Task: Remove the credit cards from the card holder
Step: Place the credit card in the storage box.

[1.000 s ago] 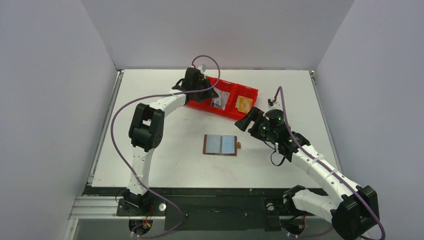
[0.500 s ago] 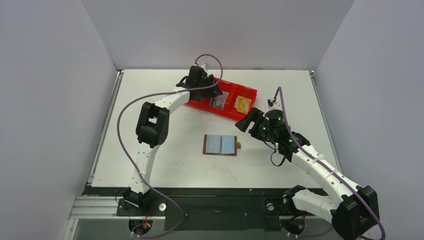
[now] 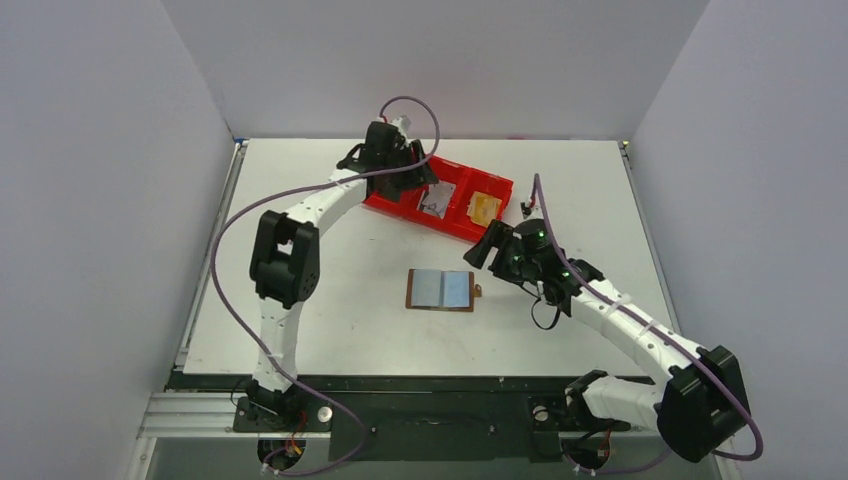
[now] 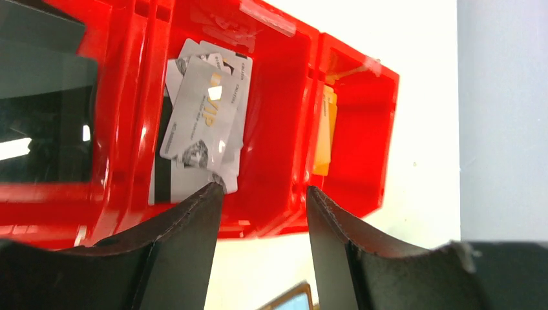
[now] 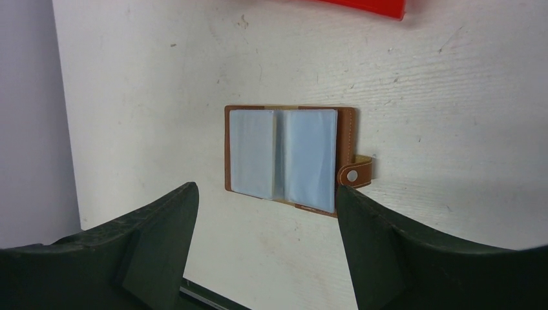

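1. The holder point(image 3: 440, 290) lies open and flat on the table point(image 3: 330, 300), between the two arms, with its pale blue panels facing up and its snap tab pointing toward the right arm.
2. The right gripper point(image 5: 263, 197) hovers above the holder, jaws spread wide, gripping nothing.
3. Beyond the holder sits a red tray point(image 4: 271, 142). A gold card point(image 4: 325, 135) sits in its right end compartment, and pale cards point(image 4: 203, 116) lie stacked in the middle one.
4. The left gripper point(image 4: 263, 190) hangs over the tray by the middle compartment, jaws parted and empty, clear of the cards.
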### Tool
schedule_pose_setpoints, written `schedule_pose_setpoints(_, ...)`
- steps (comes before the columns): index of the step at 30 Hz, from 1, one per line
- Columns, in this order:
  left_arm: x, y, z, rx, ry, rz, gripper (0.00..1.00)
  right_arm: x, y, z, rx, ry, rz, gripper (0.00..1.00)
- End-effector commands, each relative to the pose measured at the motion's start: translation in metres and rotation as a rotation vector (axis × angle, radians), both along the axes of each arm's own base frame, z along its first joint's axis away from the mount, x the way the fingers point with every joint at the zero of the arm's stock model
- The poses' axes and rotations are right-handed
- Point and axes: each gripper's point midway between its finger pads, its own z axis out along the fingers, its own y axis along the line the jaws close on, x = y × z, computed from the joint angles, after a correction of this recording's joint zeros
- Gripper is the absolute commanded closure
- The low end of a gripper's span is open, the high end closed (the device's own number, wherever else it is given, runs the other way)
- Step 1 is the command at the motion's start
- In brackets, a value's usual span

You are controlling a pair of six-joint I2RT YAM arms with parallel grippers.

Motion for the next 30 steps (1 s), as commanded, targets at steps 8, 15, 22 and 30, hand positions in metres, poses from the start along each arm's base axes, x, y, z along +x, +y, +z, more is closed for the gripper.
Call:
schedule_pose_setpoints(8, -0.081, 0.079, 0.067, 0.084, -0.041, 0.155, 0.52, 0.006, 0.059, -0.024, -0.216, 0.013, 0.115, 0.27)
schedule_pose_setpoints(15, -0.143, 0.123, 0.038, 0.150, 0.034, 0.180, 0.52, 0.006, 0.086, -0.050, -0.350, 0.061, 0.161, 0.30)
schedule_pose_setpoints(22, -0.186, 0.141, 0.032, 0.134, 0.042, 0.170, 0.52, 0.003, 0.102, -0.082, -0.438, 0.106, 0.185, 0.34)
schedule_pose_setpoints(30, -0.199, 0.145, 0.020, 0.125, 0.061, 0.163, 0.52, 0.003, 0.107, -0.101, -0.487, 0.131, 0.191, 0.45)
